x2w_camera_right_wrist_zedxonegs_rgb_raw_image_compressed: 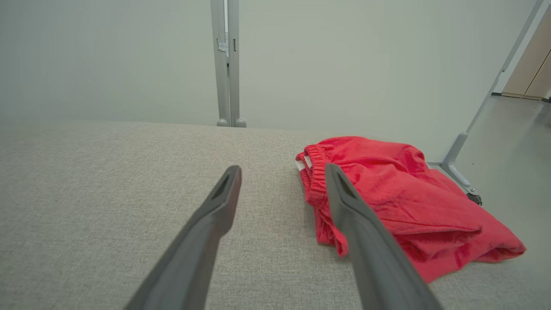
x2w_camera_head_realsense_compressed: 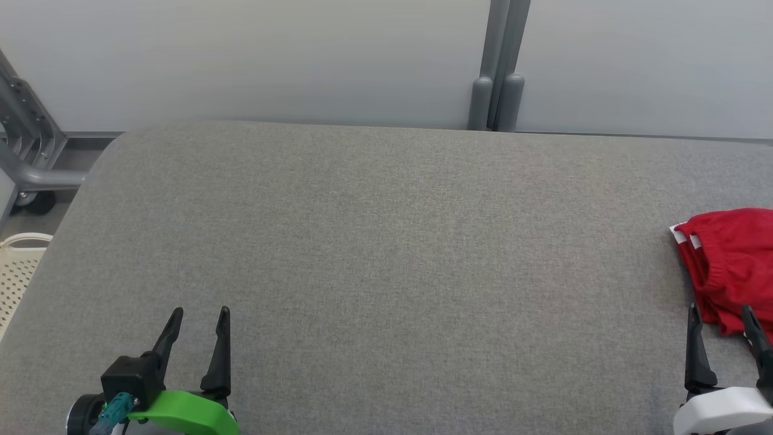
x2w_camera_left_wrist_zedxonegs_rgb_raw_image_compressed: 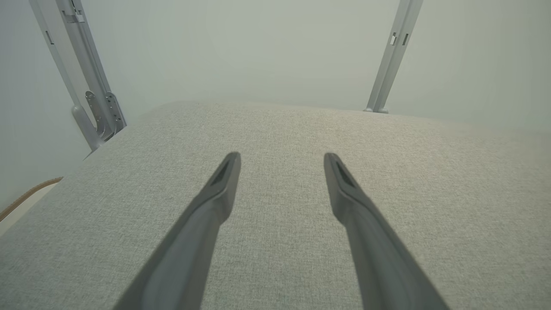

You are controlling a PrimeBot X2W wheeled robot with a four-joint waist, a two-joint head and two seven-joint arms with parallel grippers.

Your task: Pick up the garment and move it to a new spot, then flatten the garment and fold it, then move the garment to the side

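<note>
A red garment (x2w_camera_head_realsense_compressed: 734, 260) with an elastic waistband lies folded at the right edge of the grey fabric table (x2w_camera_head_realsense_compressed: 386, 254). In the right wrist view the garment (x2w_camera_right_wrist_zedxonegs_rgb_raw_image_compressed: 400, 193) lies just right of the fingers, reaching the table's right edge. My right gripper (x2w_camera_head_realsense_compressed: 722, 314) hovers open at the garment's near edge, nothing between its fingers; its right finger overlaps the cloth in the right wrist view (x2w_camera_right_wrist_zedxonegs_rgb_raw_image_compressed: 282, 172). Far across the table, my left gripper (x2w_camera_head_realsense_compressed: 198, 317) stands open and empty near the front left. Bare grey cloth lies under the left gripper (x2w_camera_left_wrist_zedxonegs_rgb_raw_image_compressed: 282, 159).
A pale wall with a grey upright post (x2w_camera_head_realsense_compressed: 498, 66) runs behind the table. A grey metal frame (x2w_camera_head_realsense_compressed: 30, 151) and a cream perforated basket (x2w_camera_head_realsense_compressed: 18, 272) stand off the table's left side. Floor and a frame foot (x2w_camera_right_wrist_zedxonegs_rgb_raw_image_compressed: 460, 172) lie beyond the right edge.
</note>
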